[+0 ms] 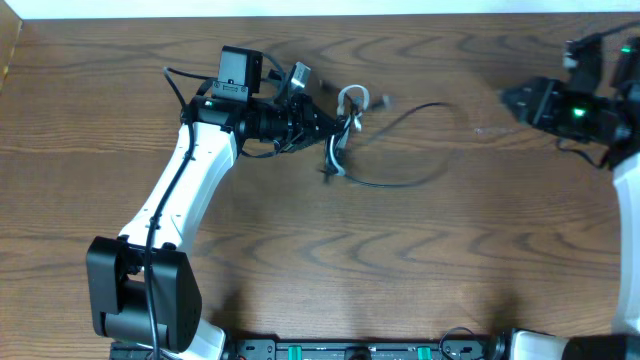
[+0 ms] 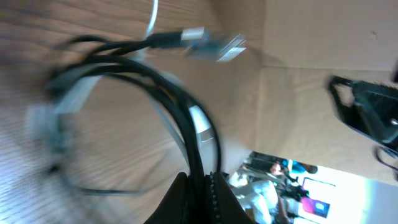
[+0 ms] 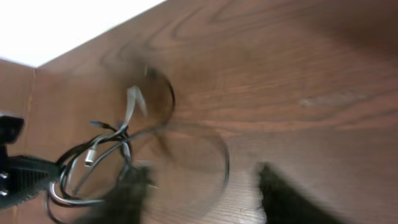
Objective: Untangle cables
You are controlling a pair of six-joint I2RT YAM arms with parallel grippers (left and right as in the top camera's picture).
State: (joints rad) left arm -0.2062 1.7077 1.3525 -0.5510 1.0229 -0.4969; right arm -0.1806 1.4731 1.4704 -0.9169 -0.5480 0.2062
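Observation:
The cables (image 1: 342,150) hang bunched over the upper middle of the table. A white loop (image 1: 350,92) arches at the bundle's top. One long black cable (image 1: 410,112) sweeps out to the right and curves back. My left gripper (image 1: 345,125) is shut on the bundle. In the left wrist view the black strands (image 2: 180,99) run straight into the closed left gripper (image 2: 200,179), and a silver plug (image 2: 214,46) hangs above. My right gripper (image 1: 512,97) hovers far right, apart from the cables. In the right wrist view the right gripper (image 3: 202,171) is blurred and open, with the black loop (image 3: 225,162) hanging in the air beyond it.
The left arm (image 1: 190,180) stretches from its base (image 1: 140,290) at the front left up to the bundle. A cardboard wall (image 1: 8,50) borders the table's left side. The table's far edge (image 1: 320,14) runs close behind the cables.

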